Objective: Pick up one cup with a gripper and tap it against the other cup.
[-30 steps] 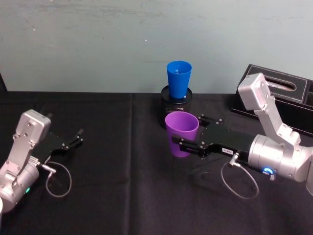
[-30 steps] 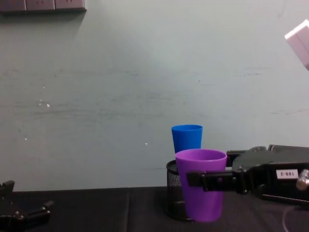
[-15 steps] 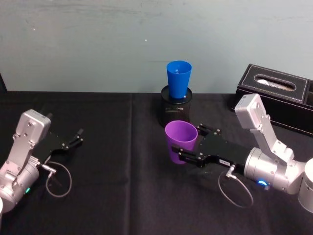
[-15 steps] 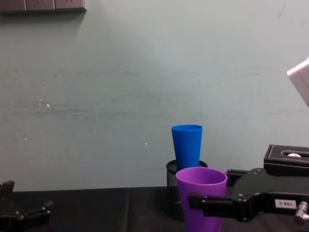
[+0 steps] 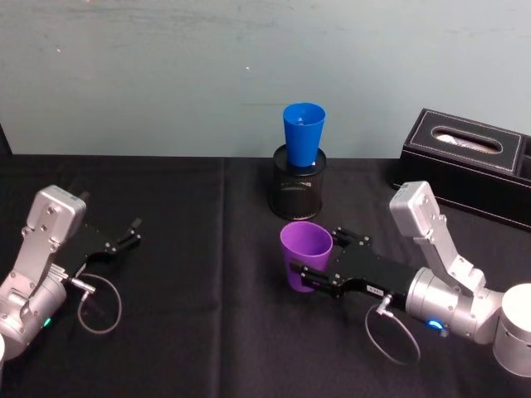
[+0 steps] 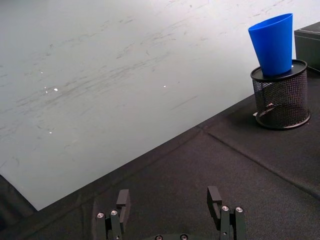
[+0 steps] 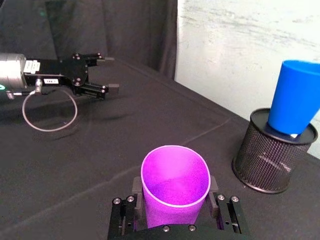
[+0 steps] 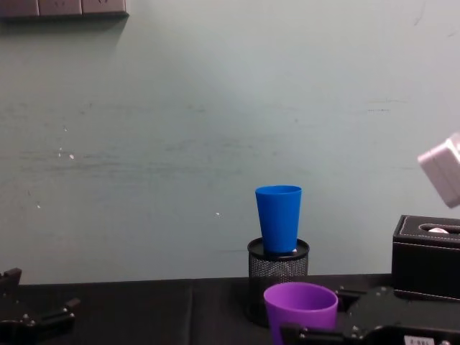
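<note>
The purple cup [image 5: 305, 253] stands upright in my right gripper [image 5: 319, 257], whose long black fingers are shut on its sides low over the black cloth. In the right wrist view the purple cup [image 7: 175, 187] sits between the pads [image 7: 214, 186]. The blue cup [image 5: 304, 133] rests on a black mesh holder [image 5: 299, 189] farther back, apart from the purple cup. From the chest, the blue cup [image 8: 279, 219] rises above the purple cup [image 8: 300, 310]. My left gripper [image 5: 131, 232] lies parked at the left, open and empty, as the left wrist view [image 6: 168, 200] confirms.
A black tissue box [image 5: 469, 157] stands at the back right, behind the right arm. A pale wall closes off the far edge of the table. Black cloth [image 5: 207, 315] covers the table between the two arms.
My right gripper has drawn the purple cup down and back toward me, away from the blue cup and the mesh holder. The left arm has not moved.
</note>
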You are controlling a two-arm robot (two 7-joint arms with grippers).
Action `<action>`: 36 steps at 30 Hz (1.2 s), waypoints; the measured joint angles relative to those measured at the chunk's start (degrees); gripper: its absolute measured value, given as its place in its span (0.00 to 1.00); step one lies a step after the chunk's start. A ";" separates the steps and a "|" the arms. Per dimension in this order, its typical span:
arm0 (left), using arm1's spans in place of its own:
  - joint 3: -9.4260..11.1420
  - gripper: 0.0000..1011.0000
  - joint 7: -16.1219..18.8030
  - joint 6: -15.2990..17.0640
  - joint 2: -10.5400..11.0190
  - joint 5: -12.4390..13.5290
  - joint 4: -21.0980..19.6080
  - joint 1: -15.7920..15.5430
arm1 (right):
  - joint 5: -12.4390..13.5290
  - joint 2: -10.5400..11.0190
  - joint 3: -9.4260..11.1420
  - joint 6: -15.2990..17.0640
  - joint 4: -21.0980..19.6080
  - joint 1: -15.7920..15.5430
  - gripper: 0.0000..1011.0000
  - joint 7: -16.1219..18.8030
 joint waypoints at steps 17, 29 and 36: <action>0.00 1.00 0.00 0.00 0.00 0.00 0.00 0.00 | -0.91 -1.78 0.13 -1.73 4.20 0.10 0.73 1.66; 0.00 1.00 0.00 0.00 0.00 0.00 0.00 0.00 | -1.87 -2.23 -0.05 -2.57 5.51 0.29 0.73 2.22; 0.00 1.00 0.00 0.00 0.00 0.00 0.00 0.00 | -1.99 -2.40 -0.12 -2.67 6.04 0.33 0.73 2.56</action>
